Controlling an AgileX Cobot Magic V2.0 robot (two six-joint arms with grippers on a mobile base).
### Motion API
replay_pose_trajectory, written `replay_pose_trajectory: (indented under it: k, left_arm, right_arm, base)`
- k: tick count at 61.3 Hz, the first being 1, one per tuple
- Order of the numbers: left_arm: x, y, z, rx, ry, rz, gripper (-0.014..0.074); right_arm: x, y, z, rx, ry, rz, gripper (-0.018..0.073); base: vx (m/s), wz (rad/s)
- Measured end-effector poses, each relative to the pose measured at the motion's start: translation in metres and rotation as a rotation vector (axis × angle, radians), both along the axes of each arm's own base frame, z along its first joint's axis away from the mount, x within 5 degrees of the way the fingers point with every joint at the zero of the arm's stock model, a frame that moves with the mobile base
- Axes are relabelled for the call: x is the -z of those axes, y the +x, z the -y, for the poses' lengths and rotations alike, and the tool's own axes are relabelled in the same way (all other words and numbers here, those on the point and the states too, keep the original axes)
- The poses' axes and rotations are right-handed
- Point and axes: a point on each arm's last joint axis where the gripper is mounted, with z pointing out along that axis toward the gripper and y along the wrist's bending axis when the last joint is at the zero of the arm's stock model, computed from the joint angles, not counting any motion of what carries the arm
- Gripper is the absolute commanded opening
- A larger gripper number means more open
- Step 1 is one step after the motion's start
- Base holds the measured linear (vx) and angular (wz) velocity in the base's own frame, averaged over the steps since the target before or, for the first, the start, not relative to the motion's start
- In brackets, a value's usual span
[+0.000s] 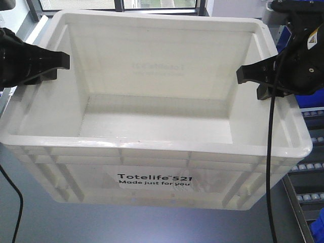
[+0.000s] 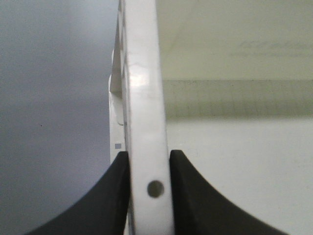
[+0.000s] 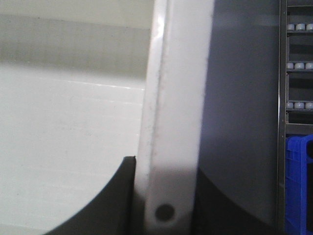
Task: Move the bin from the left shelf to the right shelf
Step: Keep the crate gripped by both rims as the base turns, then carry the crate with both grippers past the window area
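The bin, a large white tote printed "Totelife 521", fills the front view and is empty inside. My left gripper is shut on its left rim, and my right gripper is shut on its right rim. In the left wrist view the black fingers pinch the white rim from both sides. The right wrist view shows the same grip, dark fingers either side of the rim. Neither shelf named in the task can be told apart here.
A metal rack with roller tracks and a blue plastic bin stands at the right. Windows run along the back. Grey floor lies below the tote. A black cable hangs from the right arm.
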Motion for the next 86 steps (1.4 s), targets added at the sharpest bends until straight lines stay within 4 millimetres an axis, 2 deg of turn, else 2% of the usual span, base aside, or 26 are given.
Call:
replay_pose_trajectory:
  k: [86]
  left_arm:
    - [0.0, 0.0, 0.0, 0.0, 0.0, 0.0, 0.0099]
  right_arm:
    - [0.0, 0.0, -0.0001, 0.0, 0.001, 0.0, 0.0024]
  base:
    - [0.15, -0.01]
